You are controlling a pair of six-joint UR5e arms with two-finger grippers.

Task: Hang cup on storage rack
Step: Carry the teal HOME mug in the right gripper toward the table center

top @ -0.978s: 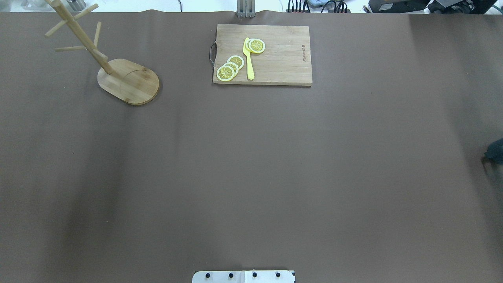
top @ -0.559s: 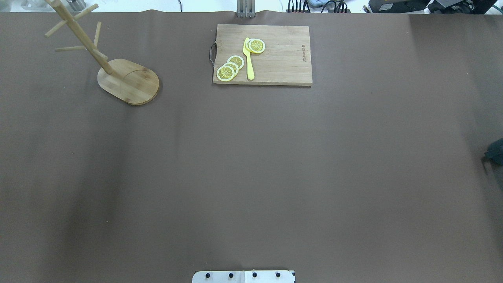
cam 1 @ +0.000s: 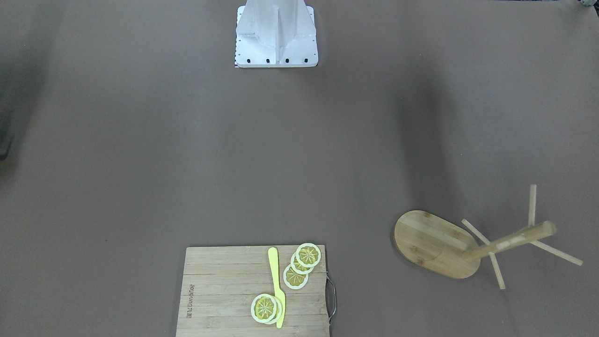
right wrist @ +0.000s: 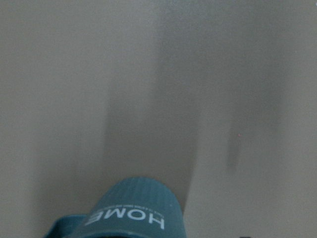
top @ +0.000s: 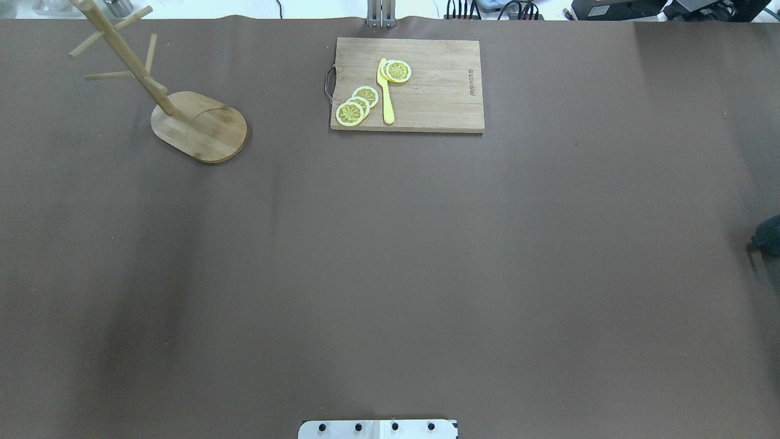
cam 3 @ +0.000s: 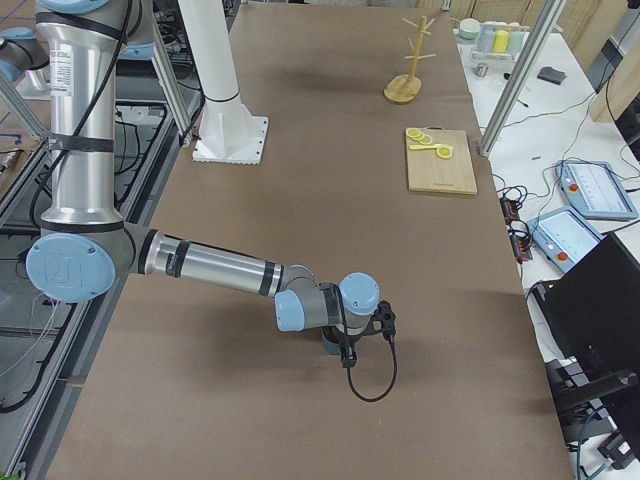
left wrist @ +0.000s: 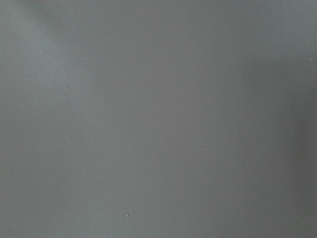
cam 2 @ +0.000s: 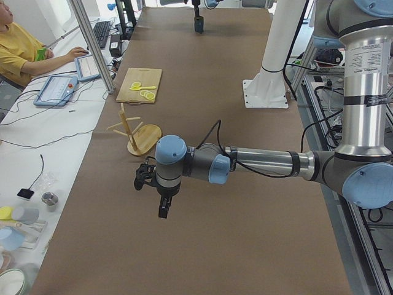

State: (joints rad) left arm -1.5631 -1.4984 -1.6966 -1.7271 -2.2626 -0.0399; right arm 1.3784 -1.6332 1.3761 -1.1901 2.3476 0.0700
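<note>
Across the last second the overhead view showed no change that could be made out. Neither the storage rack [top: 201, 128] near the far left corner nor the dark shape [top: 770, 235] at the surface's right edge shifted in place or outline. The soft shadows along the left and right edges may have drifted, too faintly to say which way.

Your left arm [cam 2: 264, 163] and right arm [cam 3: 210, 265] are silver tubes with pale blue joint caps [cam 2: 170, 147]; black cable [cam 3: 372, 400] loops at each wrist, the left pincer [cam 2: 163, 212] is black, the pedestal [cam 1: 276, 32] white.
</note>
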